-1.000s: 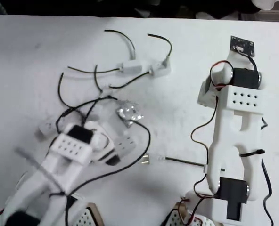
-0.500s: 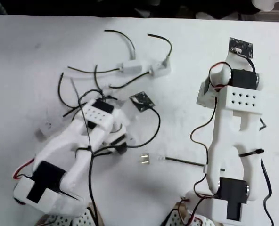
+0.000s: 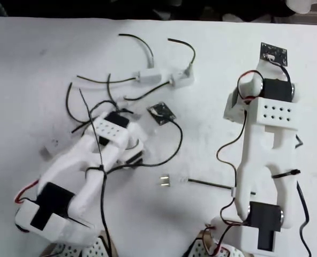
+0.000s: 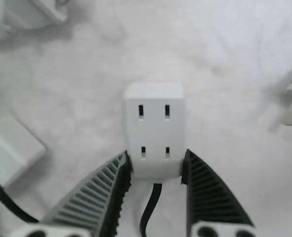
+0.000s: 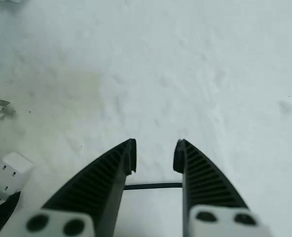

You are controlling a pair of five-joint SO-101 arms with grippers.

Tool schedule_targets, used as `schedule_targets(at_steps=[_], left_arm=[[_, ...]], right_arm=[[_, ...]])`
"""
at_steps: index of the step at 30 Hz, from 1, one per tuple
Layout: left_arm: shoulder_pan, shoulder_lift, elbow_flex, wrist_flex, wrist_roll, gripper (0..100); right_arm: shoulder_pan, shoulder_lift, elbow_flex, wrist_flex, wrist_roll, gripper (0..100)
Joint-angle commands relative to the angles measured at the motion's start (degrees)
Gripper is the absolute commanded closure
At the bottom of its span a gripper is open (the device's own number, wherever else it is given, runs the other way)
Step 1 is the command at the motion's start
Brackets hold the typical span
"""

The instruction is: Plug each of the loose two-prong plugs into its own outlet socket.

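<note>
On the white bench (image 3: 35, 59), your two white plastic arms sit side by side. The left arm (image 3: 78, 171) is stretched over a tangle of thin black cords (image 3: 172, 144), and the right arm (image 3: 268, 144) is folded back on itself at the other side. Your left claw (image 4: 156, 158) is clamped on the white four-slot outlet socket block (image 4: 154, 118). Its ribbed grey fingers (image 4: 114, 182) press on both sides of the block's near end, where a black lead (image 4: 151, 207) leaves it. The block lies flat on the bench, slots facing up. Your right claw (image 5: 154, 157) hangs over bare bench with its jaws apart and nothing between them; a black cord (image 5: 151, 186) runs across beneath it. The loose white two-prong plug (image 3: 164, 181) lies in the open between the two arms, apart from both claws, its dark cable (image 3: 212, 184) trailing toward the right arm. Farther back, a joined pair of small white connectors (image 3: 164, 78) rests among more cords.
</note>
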Motion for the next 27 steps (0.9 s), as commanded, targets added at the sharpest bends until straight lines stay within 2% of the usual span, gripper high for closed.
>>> schedule_targets(at_steps=[1,3,9,15,18,22,24,27], left_arm=[[-2.15,-1.01,-2.29,1.14,1.23,75],[-2.77,-3.56,-2.37,1.58,3.52,75],[-3.38,-16.31,-1.93,6.07,4.31,74],[-9.89,-23.43,2.81,6.95,3.87,75],[-14.37,-26.07,8.62,3.43,3.78,75],[-19.47,-30.2,17.14,-4.57,3.78,74],[-20.53,-32.04,21.63,-8.26,3.78,74],[-21.49,-34.42,26.2,-11.87,3.78,74]], right_arm=[[-0.48,-2.33,-0.35,-0.66,0.44,86.8],[-0.48,-2.33,-0.35,-0.66,0.44,86.8],[-0.48,-2.59,-0.26,-0.57,0.44,86.8],[-0.57,-2.42,1.23,0.31,0.44,86.9],[-2.77,-2.77,4.92,0.31,0.44,88.2],[-7.43,-2.77,11.69,0.92,0.44,95.2],[-9.1,-2.51,13.98,0.92,0.18,98.5],[-11.12,-2.42,17.67,0.92,-0.09,97.4]])
